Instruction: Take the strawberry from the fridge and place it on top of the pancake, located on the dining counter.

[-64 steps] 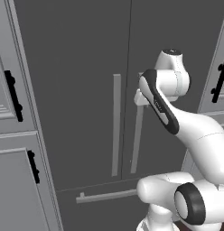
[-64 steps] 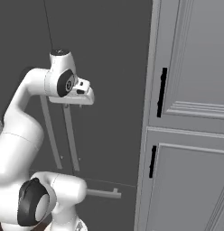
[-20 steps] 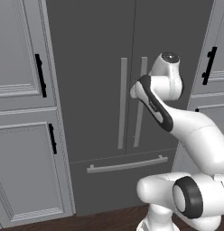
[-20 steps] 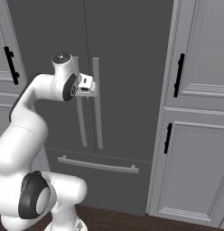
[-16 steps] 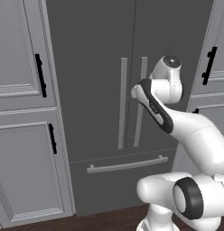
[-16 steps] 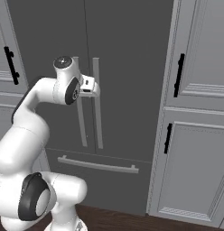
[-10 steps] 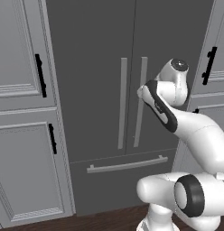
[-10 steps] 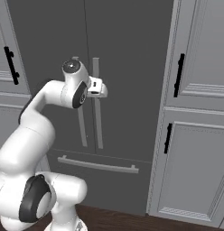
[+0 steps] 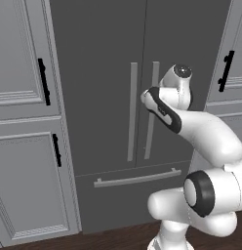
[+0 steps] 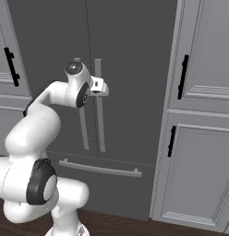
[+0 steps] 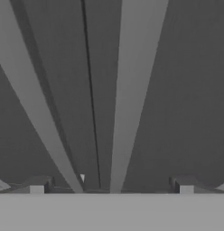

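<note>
The fridge point(image 9: 108, 73) fills the middle of both base views, its two doors shut, so the strawberry is hidden. Two long light-grey bar handles point(image 9: 133, 112) flank the door seam. My gripper point(image 9: 144, 95) hovers at mid-handle height right in front of the right door's handle point(image 10: 99, 106). In the hand view the gripper point(image 11: 111, 186) is open, its fingertips point(image 11: 38, 185) spread wide, and both handles point(image 11: 134, 90) run up between them. Nothing is held. The pancake and the dining counter are out of view.
Light-grey panelled cabinets with black handles point(image 9: 43, 82) stand to the fridge's left and to its right point(image 10: 183, 76). The bottom drawer's horizontal bar point(image 9: 137, 178) runs below the doors. Dark wood floor point(image 10: 135, 226) lies along the base.
Since the earliest frames the base has pulled back, so the fridge looks smaller. Over the last second my hand swung forward and slightly left toward the handles. The jaws stayed open.
</note>
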